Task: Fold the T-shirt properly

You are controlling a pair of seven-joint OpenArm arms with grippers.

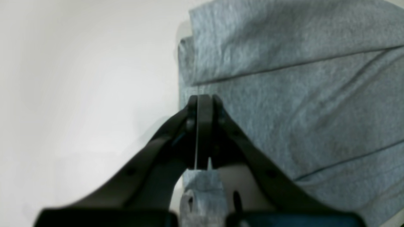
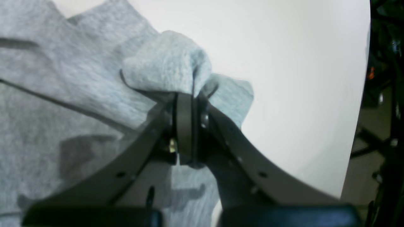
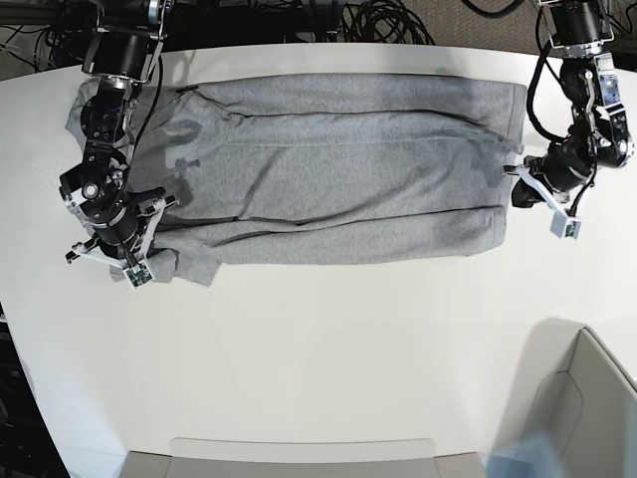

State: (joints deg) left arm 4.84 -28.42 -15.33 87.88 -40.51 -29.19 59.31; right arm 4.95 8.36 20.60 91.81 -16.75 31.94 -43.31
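Dark curved fingers (image 2: 132, 164) fill the bottom of both wrist views, matte black with small screw holes. Going left to right in the base view: right gripper (image 3: 124, 244) sits at the shirt's left end, jaws pressed together on a bunched lump of grey cloth. In the right wrist view the right gripper (image 2: 187, 97) pinches a rounded wad of the fabric, which bulges up and over the tips; knit looks fuzzy, heathered, soft.

Shirt (image 3: 338, 169) lies spread flat across the far half of the table (image 3: 328, 349), long axis left-right, already folded in lengthwise into a wide band. Long straight fold edges run along it, plus shallow diagonal wrinkles. Plain grey side up, no lettering showing. Lower-left corner is rumpled near the right gripper. Table is white, smooth, matte, with a rounded edge.

Left gripper (image 3: 520, 184) is at the shirt's right edge, about mid-height of the band. In the left wrist view the left gripper (image 1: 204, 101) has its jaws shut tight, tips over the shirt's (image 1: 300, 94) vertical side edge; whether any cloth is caught between them can't be told. Layered fold lines cross the fabric there as thin dark seams.

Lower right, a pale bin (image 3: 587, 408) with slanted walls sits at the table corner. A light tray (image 3: 299, 453) edge runs along the near side. Black cables (image 3: 388, 20) pile behind the table.
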